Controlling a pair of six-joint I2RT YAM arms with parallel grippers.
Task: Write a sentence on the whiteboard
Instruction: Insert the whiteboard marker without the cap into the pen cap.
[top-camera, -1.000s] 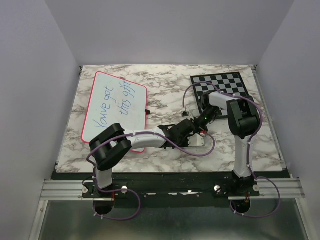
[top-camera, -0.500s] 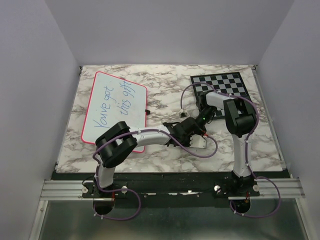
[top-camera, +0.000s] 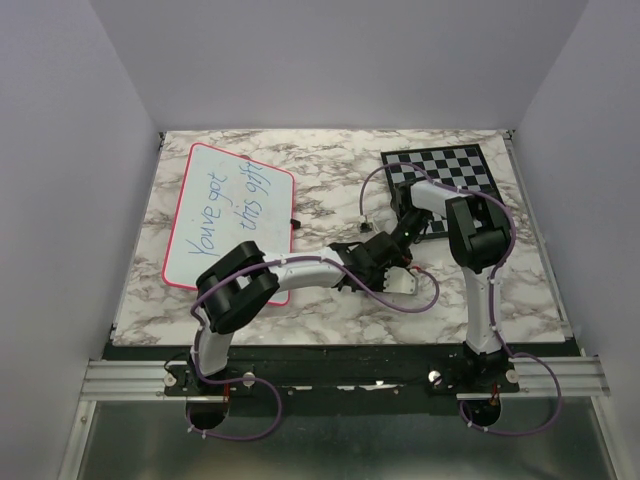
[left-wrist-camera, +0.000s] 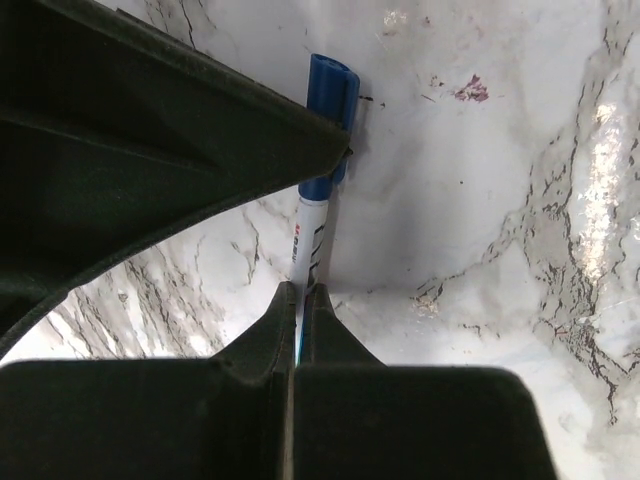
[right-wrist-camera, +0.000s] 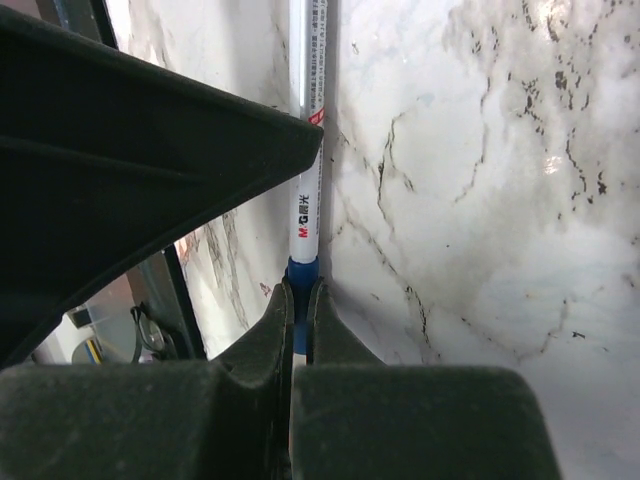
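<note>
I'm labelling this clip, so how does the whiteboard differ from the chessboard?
The whiteboard is white, pink-rimmed, with blue handwriting; the chessboard is black-and-grey checkered. The whiteboard looks larger and lies left; the chessboard lies far right. Both lie flat on the marble table.

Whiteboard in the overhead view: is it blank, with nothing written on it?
No, the whiteboard carries two lines of blue handwriting running along its length.

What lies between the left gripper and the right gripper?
A marker: both wrist views show it. The left gripper is shut on its white barrel, the right gripper on its blue end.
</note>
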